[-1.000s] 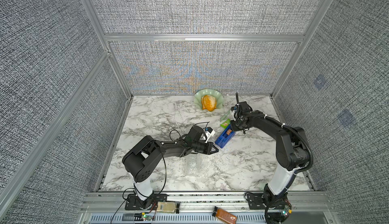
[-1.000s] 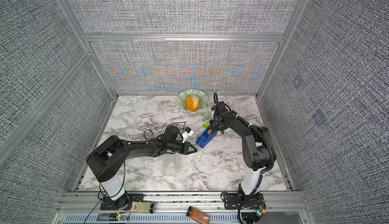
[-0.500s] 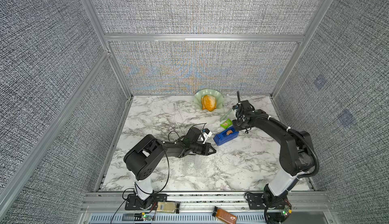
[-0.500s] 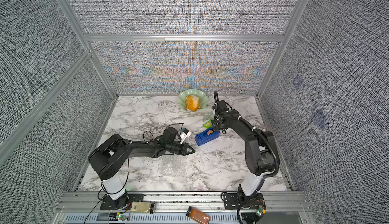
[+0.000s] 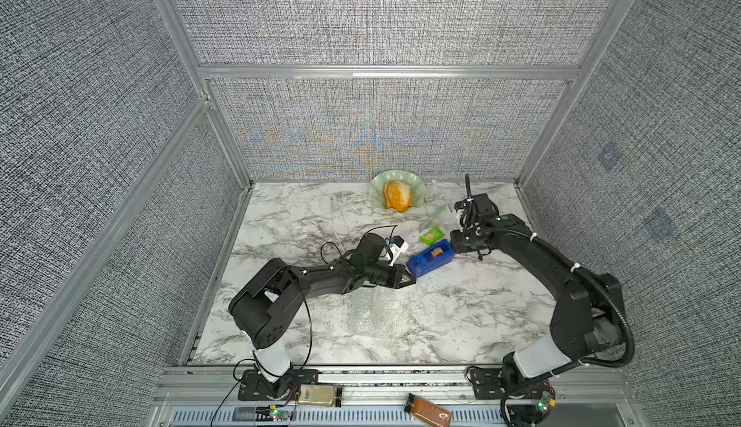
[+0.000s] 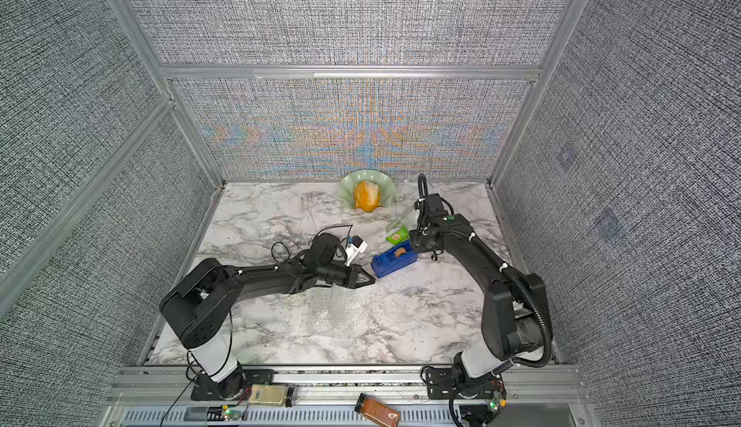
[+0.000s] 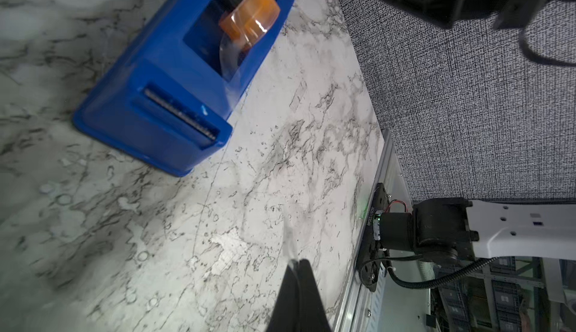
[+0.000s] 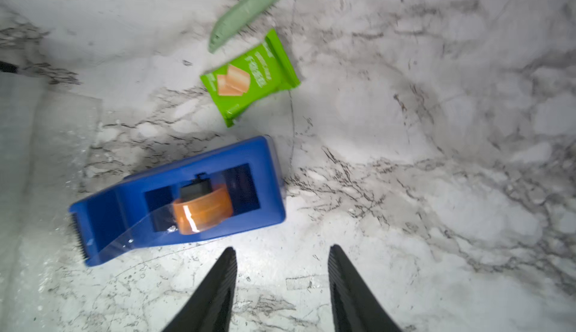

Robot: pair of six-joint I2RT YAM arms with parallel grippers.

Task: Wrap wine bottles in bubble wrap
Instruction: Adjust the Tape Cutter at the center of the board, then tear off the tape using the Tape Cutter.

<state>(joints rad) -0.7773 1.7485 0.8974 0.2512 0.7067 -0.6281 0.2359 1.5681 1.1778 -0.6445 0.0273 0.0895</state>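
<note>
Since the clear bottle cannot be picked out in any view, you have only the bubble wrap to steer by. Nearest you, off the worktop on the front rail, lies the brown-filled bottle [image 5: 427,415], which is not the one to wrap. Next comes the bubble wrap [image 5: 385,314], a whitish crinkly sheet on the marble worktop [image 5: 461,316]. It lies just on the near side of the left fingers [image 7: 300,299] and reaches up toward them. Those fingers are pressed together and point across at the right arm. A thin clear sliver shows at their tips, but you cannot tell whether it is the sheet's edge pinched there. Just beyond the tips sits the blue tape dispenser [image 5: 431,258]. Its long axis runs from the cutter end by the left fingers to the rear end by the right fingers [image 8: 218,290], which are spread with nothing between them. So the left arm is much the nearer to the wrap, and the right would have to pass the dispenser to reach it. The bottle may be hidden under the left arm or in the sheet, so its long axis is unknown. Farther back lie a small green packet [image 5: 432,235], then a scalloped bowl [image 5: 377,192] holding an orange lump [image 5: 397,196] by the back wall. Grey woven panels [image 5: 361,24] close the cell.
</note>
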